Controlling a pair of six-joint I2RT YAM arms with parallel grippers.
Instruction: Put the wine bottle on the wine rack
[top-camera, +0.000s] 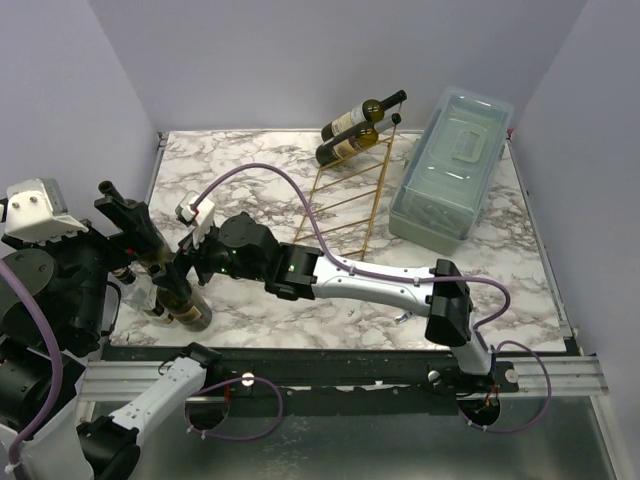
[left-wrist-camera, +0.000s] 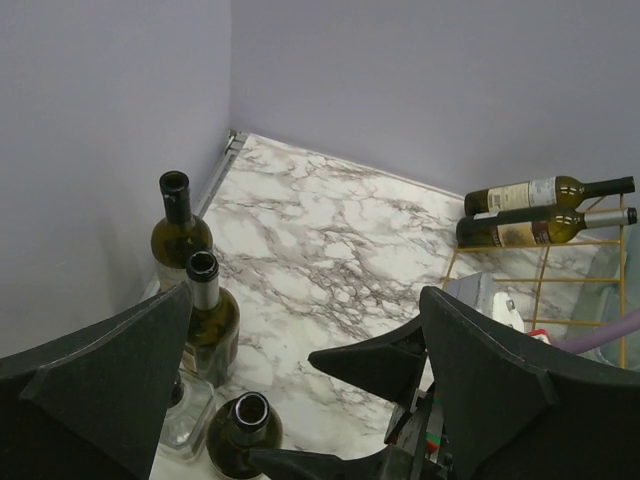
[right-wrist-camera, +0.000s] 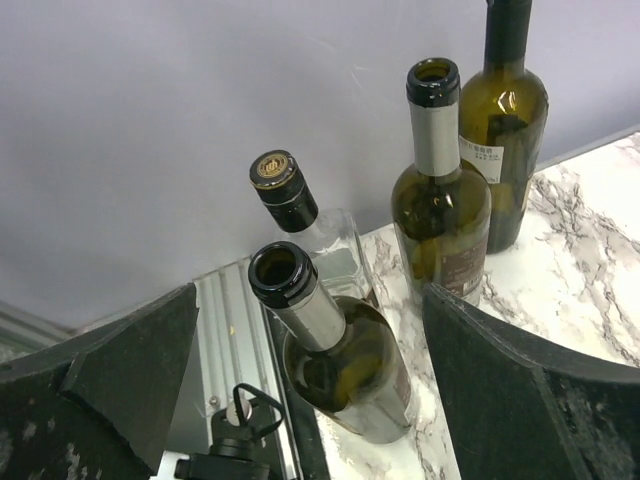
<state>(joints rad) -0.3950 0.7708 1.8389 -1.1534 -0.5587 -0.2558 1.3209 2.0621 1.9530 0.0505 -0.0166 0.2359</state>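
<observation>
Wine bottle (right-wrist-camera: 345, 375), dark green, uncorked, silver-banded neck, right tool (right-wrist-camera: 310, 300), left tool (left-wrist-camera: 305, 295) both spread wide.

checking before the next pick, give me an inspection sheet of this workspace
surface: marble table, no spill seen
job's things: rack at the back, two bottles lying on its top; four bottles standing far left
clutter: box right of the rack, lid on
hands: left hand open, empty; right hand open, either side of nearest bottle neck
cables: purple cable arcs over the table
surroundings: lilac walls on three sides
</observation>
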